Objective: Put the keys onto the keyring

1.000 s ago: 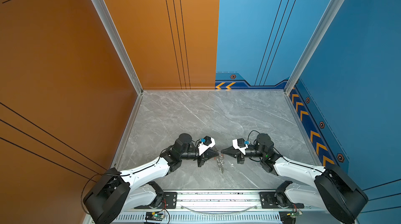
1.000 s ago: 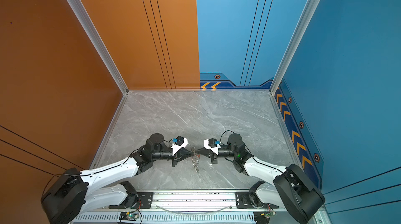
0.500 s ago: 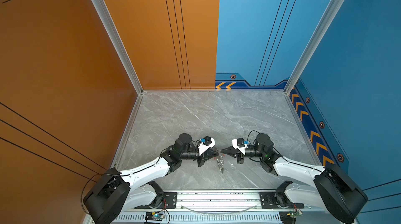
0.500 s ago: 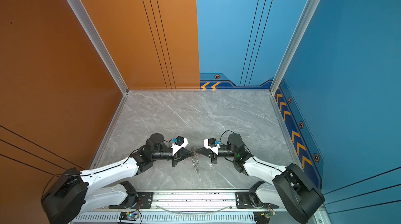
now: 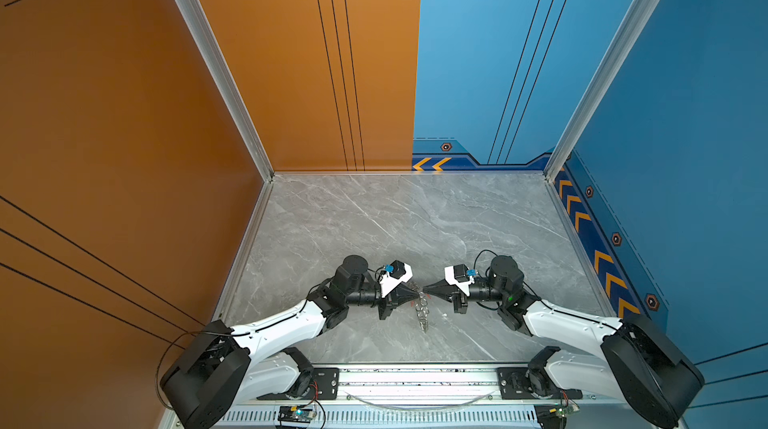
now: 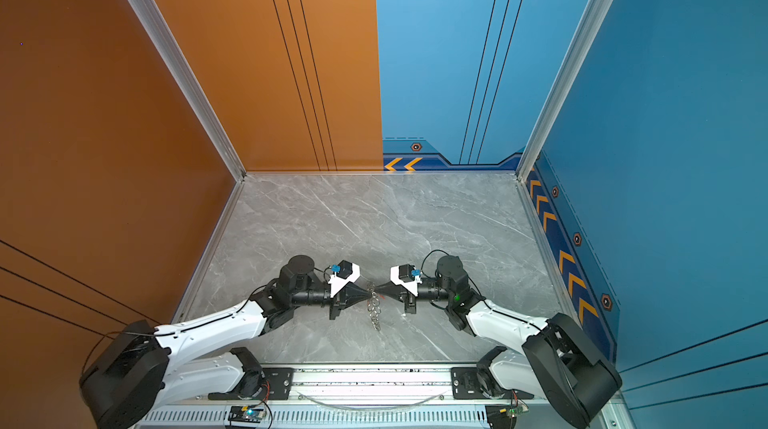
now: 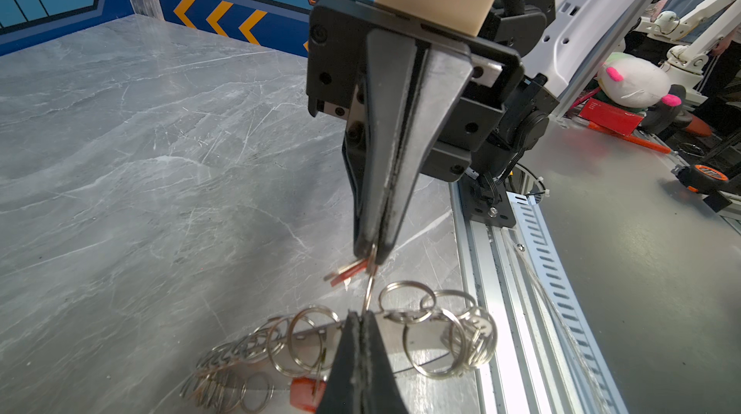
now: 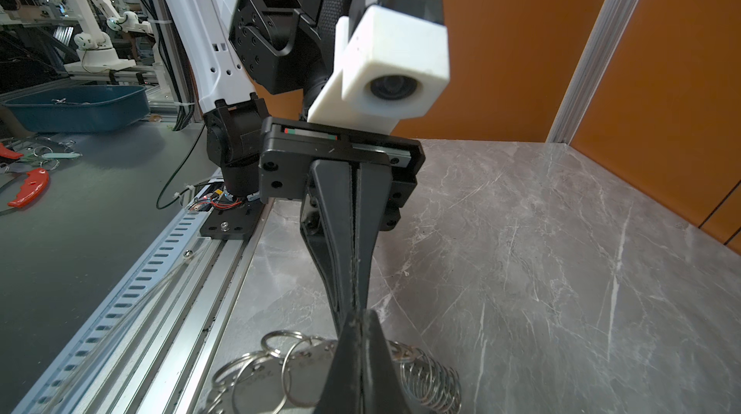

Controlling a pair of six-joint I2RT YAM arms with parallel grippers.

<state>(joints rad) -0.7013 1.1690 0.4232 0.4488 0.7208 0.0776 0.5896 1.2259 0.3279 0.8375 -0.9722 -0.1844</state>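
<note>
We judge this split ring on the keyring light, stiff, slippery; left gripper and right gripper each clench its rim, apparently at opposite edges.

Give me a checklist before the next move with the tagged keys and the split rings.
Left gripper shut on one ring of the chain of silver split rings: ok.
Right gripper shut on the same ring: ok.
Key threaded onto that ring: cannot tell.
Second orange-red tag attached to a ring: cannot tell.
Grippers tip to tip above the grey marble table: ok.
</note>
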